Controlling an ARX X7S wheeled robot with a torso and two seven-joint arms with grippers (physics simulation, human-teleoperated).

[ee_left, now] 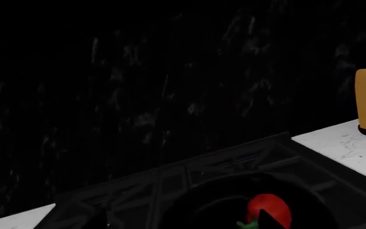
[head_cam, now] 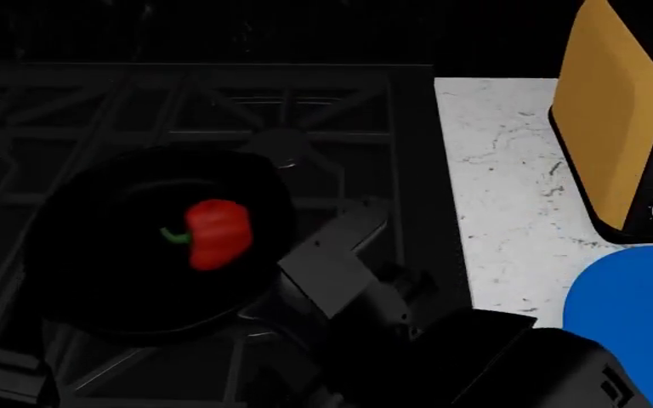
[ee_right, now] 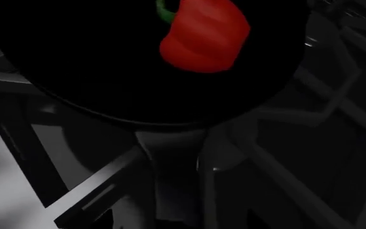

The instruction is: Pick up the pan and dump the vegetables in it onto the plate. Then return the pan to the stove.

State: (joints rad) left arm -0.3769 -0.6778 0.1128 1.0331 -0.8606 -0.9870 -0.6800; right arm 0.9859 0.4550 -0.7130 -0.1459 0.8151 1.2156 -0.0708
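The black pan point(head_cam: 133, 280) sits on the front of the stove point(head_cam: 303, 102), with the red bell pepper point(head_cam: 215, 234) lying inside it. My right gripper point(ee_right: 173, 219) is at the pan's right rim. The short handle point(ee_right: 170, 176) runs between its spread jaws, so it looks open. The pepper point(ee_right: 205, 36) fills the far end of that view. My left gripper point(ee_left: 189, 225) hovers over the pan's near side, one dark fingertip point(ee_left: 273, 220) crossing the pepper point(ee_left: 266, 210), jaws apart. The blue plate point(head_cam: 633, 323) lies on the counter to the right.
An orange-yellow boxy appliance point(head_cam: 610, 110) with a dial stands at the back right of the white speckled counter point(head_cam: 496, 195), just behind the plate. Black grates cover the stove all round the pan. A dark backsplash point(ee_left: 170, 71) rises behind it.
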